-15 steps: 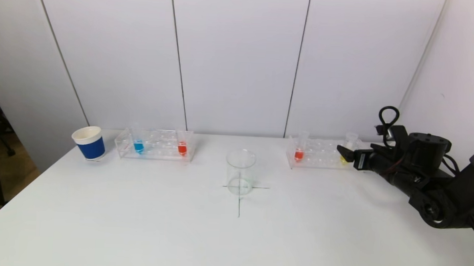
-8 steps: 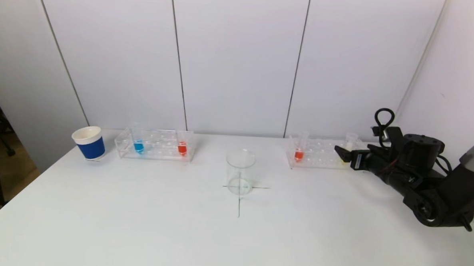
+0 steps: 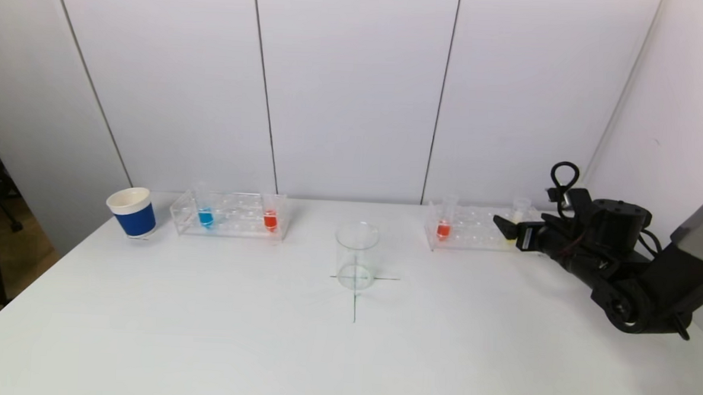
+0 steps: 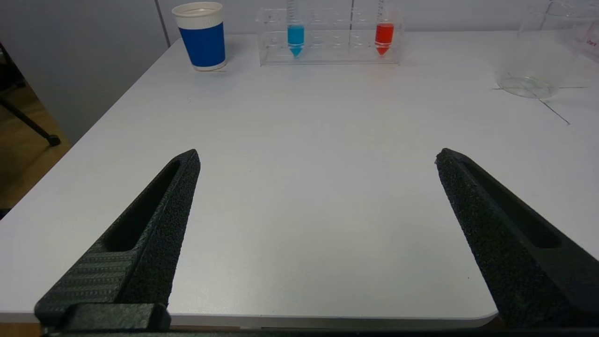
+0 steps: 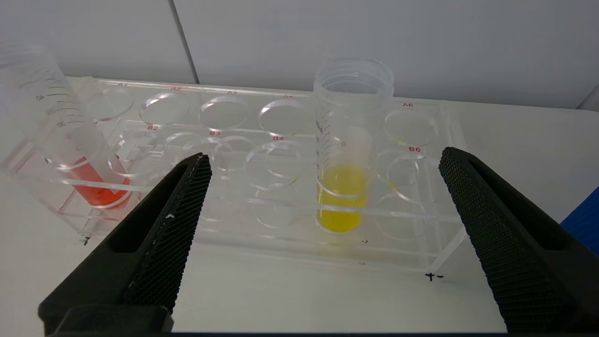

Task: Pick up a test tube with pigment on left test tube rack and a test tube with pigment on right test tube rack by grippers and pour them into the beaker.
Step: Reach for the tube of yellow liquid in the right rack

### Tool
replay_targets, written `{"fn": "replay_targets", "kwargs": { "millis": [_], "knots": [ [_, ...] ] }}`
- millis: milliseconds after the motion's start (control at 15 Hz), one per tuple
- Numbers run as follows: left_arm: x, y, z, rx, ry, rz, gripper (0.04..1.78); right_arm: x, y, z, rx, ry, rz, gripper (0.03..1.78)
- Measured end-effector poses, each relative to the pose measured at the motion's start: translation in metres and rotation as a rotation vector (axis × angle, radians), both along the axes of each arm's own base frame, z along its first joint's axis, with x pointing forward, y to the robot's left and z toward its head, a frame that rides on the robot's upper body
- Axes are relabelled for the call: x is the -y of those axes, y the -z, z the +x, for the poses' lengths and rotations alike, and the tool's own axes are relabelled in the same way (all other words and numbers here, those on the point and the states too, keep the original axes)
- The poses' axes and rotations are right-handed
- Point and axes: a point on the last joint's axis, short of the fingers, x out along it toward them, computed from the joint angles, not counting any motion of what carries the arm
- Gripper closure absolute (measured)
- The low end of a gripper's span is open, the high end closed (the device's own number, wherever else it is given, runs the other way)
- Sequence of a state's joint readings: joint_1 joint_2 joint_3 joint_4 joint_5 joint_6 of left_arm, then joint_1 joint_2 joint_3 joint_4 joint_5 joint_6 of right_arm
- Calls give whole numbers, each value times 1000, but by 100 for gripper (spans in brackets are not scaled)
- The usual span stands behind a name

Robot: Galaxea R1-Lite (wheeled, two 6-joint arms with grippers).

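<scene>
Bright, even light falls from overhead; the white table point(image 3: 203, 333) shows only faint, soft shadows. The glass beaker point(image 3: 356, 255) looks pale and hazy.

Left gripper point(image 4: 318, 159): jaws wide apart over white surface point(image 4: 309, 154) | far edge: blue cup point(image 4: 202, 35), rack point(image 4: 330, 42) holding 2 tubes, blue point(image 4: 295, 37) and red point(image 4: 384, 36) | beaker point(image 4: 543, 47) beside
</scene>
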State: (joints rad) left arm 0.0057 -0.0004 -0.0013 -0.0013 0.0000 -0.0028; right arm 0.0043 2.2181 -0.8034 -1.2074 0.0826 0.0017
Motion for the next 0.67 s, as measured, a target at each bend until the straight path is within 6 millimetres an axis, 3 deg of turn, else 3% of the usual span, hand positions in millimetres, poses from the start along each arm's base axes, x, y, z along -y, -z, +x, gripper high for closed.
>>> {"fn": "replay_targets", "kwargs": {
  "millis": [667],
  "knots": [
    [0,0,0,0,0,0,6,0,1,14,27,19,-4,4]
  ]
}}
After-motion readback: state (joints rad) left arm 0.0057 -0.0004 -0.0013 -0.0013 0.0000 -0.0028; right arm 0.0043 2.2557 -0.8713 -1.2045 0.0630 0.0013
